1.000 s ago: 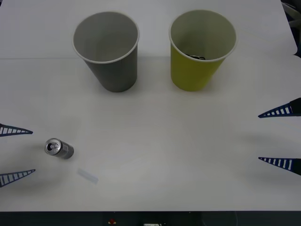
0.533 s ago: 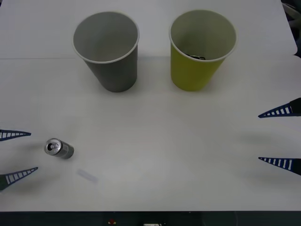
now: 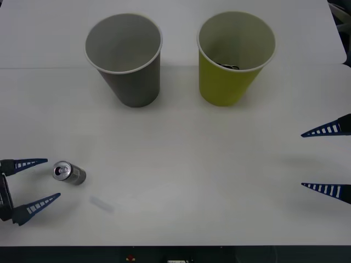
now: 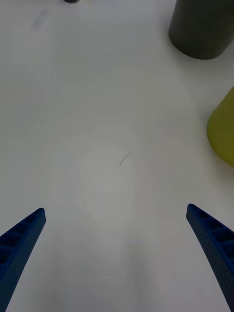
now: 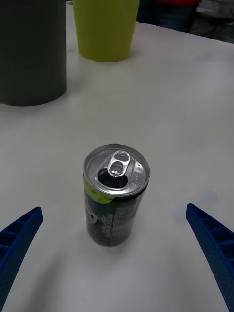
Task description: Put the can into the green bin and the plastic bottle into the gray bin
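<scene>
The can [image 3: 69, 173] is tiny and silver-gray, and it stands upright on the white table near the front left; its pull-tab top [image 5: 116, 168] faces up. My left gripper [image 3: 52, 178] is open just left of the can, its fingertips just short of the can without touching it. The can [image 5: 116, 195] stands just ahead of the left gripper's [image 5: 113, 208] fingertips. The gray bin [image 3: 134, 82] stands at the back left and the green bin [image 3: 227, 82] at the back right. My right gripper [image 3: 301, 160] hangs open at the right edge. The plastic bottle is out of view.
Something small and dark [image 3: 230, 67] lies inside the green bin. A faint pale patch [image 3: 102, 205] marks the table just right of the can. The table's front edge [image 3: 175, 245] runs close below the left gripper. The gray bin [image 4: 202, 29] and green bin [image 4: 224, 131] stand beyond the right gripper [image 4: 116, 210].
My left gripper has come in from the left edge toward the can and turned, with its fingers now just short of the can. The can, both bins and the right gripper have not moved.
</scene>
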`<state>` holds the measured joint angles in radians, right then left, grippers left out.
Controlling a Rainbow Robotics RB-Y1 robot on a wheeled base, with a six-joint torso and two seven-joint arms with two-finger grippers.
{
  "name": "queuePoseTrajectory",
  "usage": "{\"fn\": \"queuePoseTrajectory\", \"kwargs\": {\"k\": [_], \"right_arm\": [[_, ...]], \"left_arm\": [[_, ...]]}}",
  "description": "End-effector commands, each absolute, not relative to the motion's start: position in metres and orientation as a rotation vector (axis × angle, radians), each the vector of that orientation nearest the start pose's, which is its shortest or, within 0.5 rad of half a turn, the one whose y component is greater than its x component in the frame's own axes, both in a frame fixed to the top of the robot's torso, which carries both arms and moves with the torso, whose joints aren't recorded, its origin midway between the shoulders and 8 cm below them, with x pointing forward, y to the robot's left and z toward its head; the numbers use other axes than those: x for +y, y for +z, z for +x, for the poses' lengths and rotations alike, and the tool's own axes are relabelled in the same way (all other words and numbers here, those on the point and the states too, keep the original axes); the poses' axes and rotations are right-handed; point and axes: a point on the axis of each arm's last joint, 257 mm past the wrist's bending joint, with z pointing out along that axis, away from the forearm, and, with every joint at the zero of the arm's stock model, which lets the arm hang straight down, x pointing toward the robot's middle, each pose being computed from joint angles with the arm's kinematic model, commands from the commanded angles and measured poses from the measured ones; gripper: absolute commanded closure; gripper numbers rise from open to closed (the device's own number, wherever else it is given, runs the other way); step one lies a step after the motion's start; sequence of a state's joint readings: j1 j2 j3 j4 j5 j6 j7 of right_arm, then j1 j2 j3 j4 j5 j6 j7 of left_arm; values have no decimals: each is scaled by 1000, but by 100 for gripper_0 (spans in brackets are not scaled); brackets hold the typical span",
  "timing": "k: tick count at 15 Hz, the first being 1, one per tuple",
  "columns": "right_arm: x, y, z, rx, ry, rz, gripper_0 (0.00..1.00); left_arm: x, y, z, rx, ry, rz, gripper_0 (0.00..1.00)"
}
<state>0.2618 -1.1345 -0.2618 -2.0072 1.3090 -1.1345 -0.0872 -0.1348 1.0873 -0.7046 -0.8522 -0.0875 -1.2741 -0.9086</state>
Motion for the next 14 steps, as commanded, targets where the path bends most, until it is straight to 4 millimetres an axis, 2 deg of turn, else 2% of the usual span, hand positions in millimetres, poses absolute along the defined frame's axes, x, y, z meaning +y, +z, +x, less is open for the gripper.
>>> {"fn": "queuePoseTrajectory", "kwargs": {"k": [1,8,12,14], "right_arm": [[-286,-167,341,1596,209,-1634,0],[-286,-167,341,1596,209,-1634,0],[-286,-167,341,1596,209,-1634,0],[-286,-167,341,1596,209,-1634,0]], "left_arm": [[361,-296,372,1509,-460,956,0],[331,-320,384,1512,-504,842,0],[310,-324,400,1499,-510,811,0],[309,-324,402,1499,-507,811,0]]}}
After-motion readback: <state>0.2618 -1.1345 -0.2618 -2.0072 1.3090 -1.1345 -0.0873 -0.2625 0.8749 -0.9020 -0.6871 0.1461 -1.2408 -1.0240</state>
